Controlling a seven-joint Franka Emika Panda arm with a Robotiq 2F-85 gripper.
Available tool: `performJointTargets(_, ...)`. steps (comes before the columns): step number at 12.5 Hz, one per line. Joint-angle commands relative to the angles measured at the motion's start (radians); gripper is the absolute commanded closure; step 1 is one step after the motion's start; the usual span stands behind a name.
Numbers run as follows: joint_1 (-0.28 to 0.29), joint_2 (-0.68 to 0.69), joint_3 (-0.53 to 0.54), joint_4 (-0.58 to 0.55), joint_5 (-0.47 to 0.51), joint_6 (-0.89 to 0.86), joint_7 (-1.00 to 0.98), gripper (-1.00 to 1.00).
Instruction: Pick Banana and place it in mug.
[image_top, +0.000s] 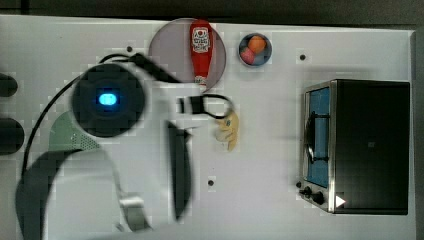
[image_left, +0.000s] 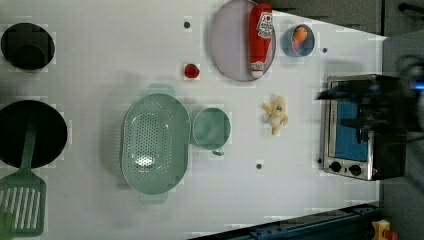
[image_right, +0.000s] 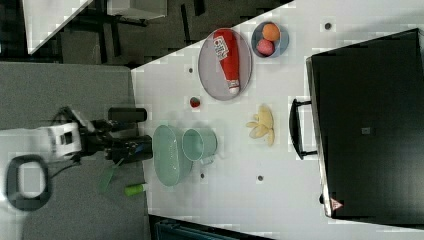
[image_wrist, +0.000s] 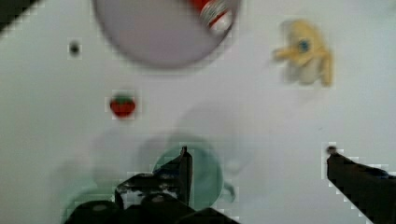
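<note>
The pale yellow banana (image_left: 275, 114) lies on the white table between the mug and the toaster oven, also seen in the top view (image_top: 228, 129) and the right view (image_right: 262, 127). The mint-green mug (image_left: 211, 129) stands upright against the oval green basket (image_left: 155, 144). My gripper (image_wrist: 259, 163) hangs high above the table, open wide with nothing between its fingers. In the wrist view one dark finger (image_wrist: 180, 170) overlaps the mug (image_wrist: 205, 179), and the banana (image_wrist: 306, 51) lies well off from both fingers. In the top view my arm (image_top: 107, 97) hides the mug.
A red ketchup bottle (image_left: 260, 37) lies on a grey plate (image_left: 227, 45). A blue bowl (image_left: 298, 41) with toy fruit stands beside it. A small strawberry (image_left: 191, 70) sits near the plate. The toaster oven (image_left: 357, 132), a black pan (image_left: 30, 132) and a green spatula (image_left: 22, 200) ring the table.
</note>
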Motion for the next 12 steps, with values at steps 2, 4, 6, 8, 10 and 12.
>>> performJointTargets(2,-0.059,-0.045,-0.125,0.16,-0.029,-0.207,0.025,-1.0)
performJointTargets(4,-0.059,-0.045,-0.158,0.205,-0.042,-0.289,0.025,-1.0)
performJointTargets(6,-0.059,-0.045,-0.172,0.214,-0.042,-0.285,0.025,-1.0)
performJointTargets(8,-0.059,-0.04,-0.173,0.211,-0.042,-0.259,0.025,-1.0)
performJointTargets(10,-0.059,-0.034,-0.173,0.207,-0.042,-0.258,0.025,-1.0)
performJointTargets(12,-0.059,-0.03,-0.173,0.207,-0.042,-0.258,0.025,-1.0)
